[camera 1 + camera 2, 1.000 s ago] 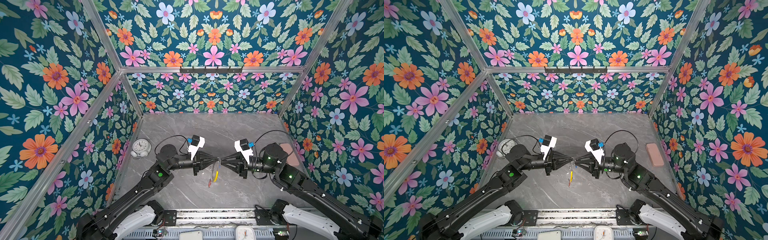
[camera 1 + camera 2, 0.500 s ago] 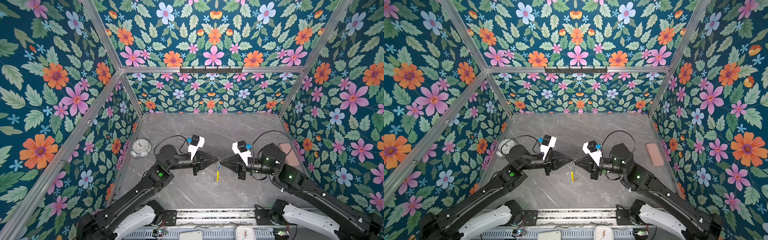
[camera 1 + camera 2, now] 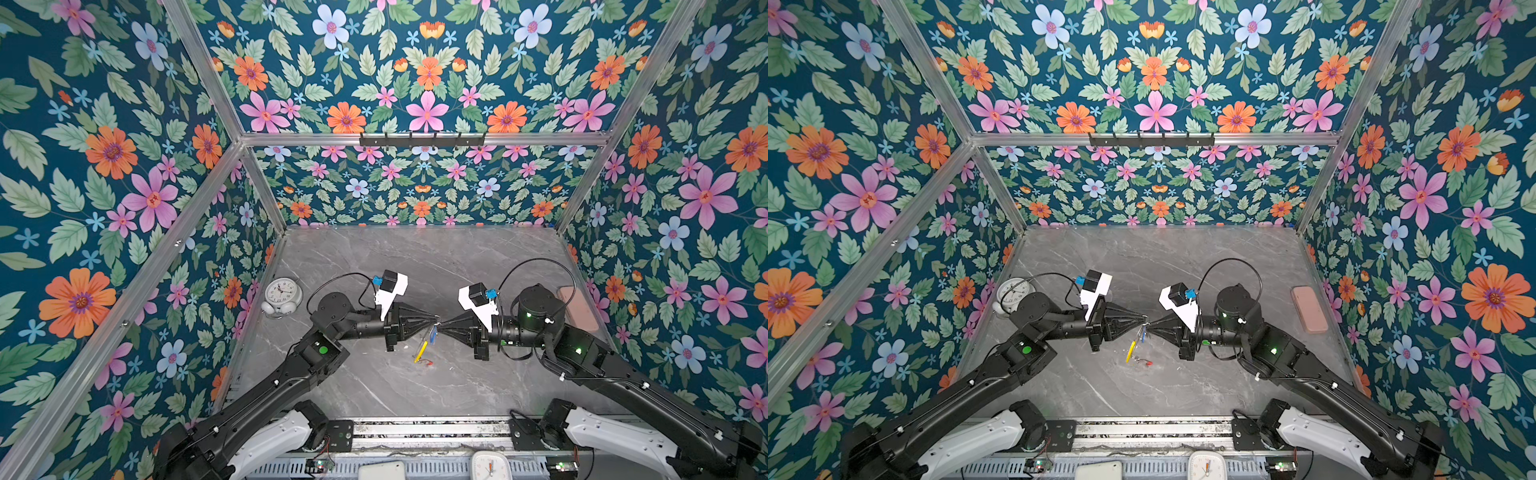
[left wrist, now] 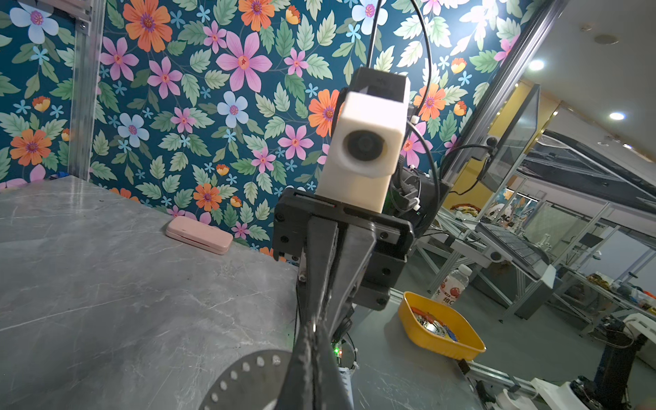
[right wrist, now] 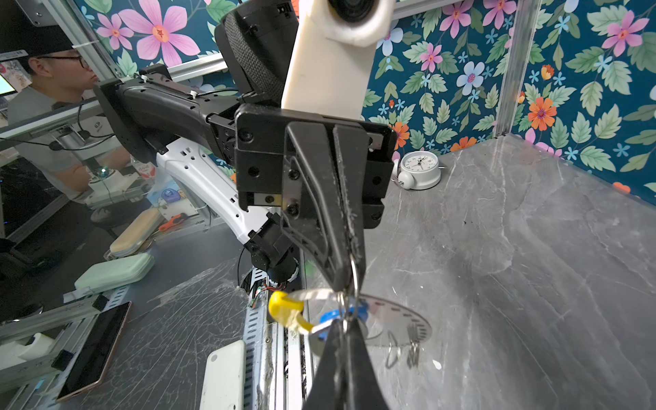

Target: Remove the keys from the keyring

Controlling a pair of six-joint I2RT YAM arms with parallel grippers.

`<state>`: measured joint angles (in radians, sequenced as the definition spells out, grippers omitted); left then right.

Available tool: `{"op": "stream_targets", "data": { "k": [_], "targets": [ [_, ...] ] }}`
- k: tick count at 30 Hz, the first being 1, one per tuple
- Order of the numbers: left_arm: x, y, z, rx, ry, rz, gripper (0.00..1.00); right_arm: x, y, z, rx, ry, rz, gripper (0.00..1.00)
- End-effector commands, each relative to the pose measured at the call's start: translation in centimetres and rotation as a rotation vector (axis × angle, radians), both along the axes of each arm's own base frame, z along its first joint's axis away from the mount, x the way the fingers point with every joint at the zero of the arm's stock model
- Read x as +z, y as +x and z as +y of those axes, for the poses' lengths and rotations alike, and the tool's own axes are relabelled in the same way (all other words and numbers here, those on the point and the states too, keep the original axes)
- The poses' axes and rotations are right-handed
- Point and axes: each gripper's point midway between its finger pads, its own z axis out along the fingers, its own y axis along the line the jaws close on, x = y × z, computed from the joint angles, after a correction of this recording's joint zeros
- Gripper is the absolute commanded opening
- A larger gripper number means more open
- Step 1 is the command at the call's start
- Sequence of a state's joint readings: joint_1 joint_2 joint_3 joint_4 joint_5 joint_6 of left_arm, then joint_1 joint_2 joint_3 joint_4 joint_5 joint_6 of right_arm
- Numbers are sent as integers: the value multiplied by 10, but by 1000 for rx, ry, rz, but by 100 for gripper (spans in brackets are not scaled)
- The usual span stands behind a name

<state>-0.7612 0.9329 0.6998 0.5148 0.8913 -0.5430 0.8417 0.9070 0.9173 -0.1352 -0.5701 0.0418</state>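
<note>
Above the middle of the grey table (image 3: 374, 270), the left gripper (image 3: 433, 320) and the right gripper (image 3: 442, 323) meet tip to tip. The keyring (image 5: 392, 312) hangs in the air between them, its yellow sleeve (image 3: 421, 348) drooping below the tips. Both sets of jaws are closed. The right wrist view shows the left one pinching a thin silver loop at the top of the keyring, while the right one is shut just beside the blue tag (image 5: 332, 317) of the blue-tagged key (image 3: 433, 334). Whether it has the tag, the key or its small ring is hidden by its own fingers. A red-tagged key (image 3: 427, 363) hangs in the air below the keyring and swings with it, so by my reading no key is off yet and the blue one is the step in hand. To do it well, the left arm should act as a steady anchor, holding the keyring firmly without twisting. The right should draw the key round toward the ring's opening rather than pull straight away, which would likely make the thin metal slip out of a pinch. The pull should be slow and short, since the tips nearly touch and could collide. Two bare split rings (image 5: 413, 351) dangle from the keyring and may snag, so they are best left alone. Releasing low over the table would keep the freed key from bouncing away.
</note>
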Motion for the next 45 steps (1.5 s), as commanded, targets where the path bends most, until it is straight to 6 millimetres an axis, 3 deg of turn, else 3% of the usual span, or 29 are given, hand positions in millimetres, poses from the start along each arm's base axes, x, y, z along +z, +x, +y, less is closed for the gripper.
{"op": "stream_targets", "data": {
  "k": [1,10,16,24,32,45],
  "targets": [
    [15,-7,3,-26,-56,-54,0,-9,-3,1,17,-36,16,0],
    [9,-5,2,-19,-39,-49,0,-5,-1,-2,-5,-37,17,1],
    [6,-4,2,-9,-33,-48,0,15,-8,-13,-20,-11,-19,32],
    [7,-3,4,11,-46,-61,0,51,-2,-13,-50,137,-34,44],
    [9,-5,9,23,-79,-73,0,47,6,2,-13,196,40,43],
    [10,-3,11,45,-89,-77,0,26,3,6,18,164,105,25]
  ]
}}
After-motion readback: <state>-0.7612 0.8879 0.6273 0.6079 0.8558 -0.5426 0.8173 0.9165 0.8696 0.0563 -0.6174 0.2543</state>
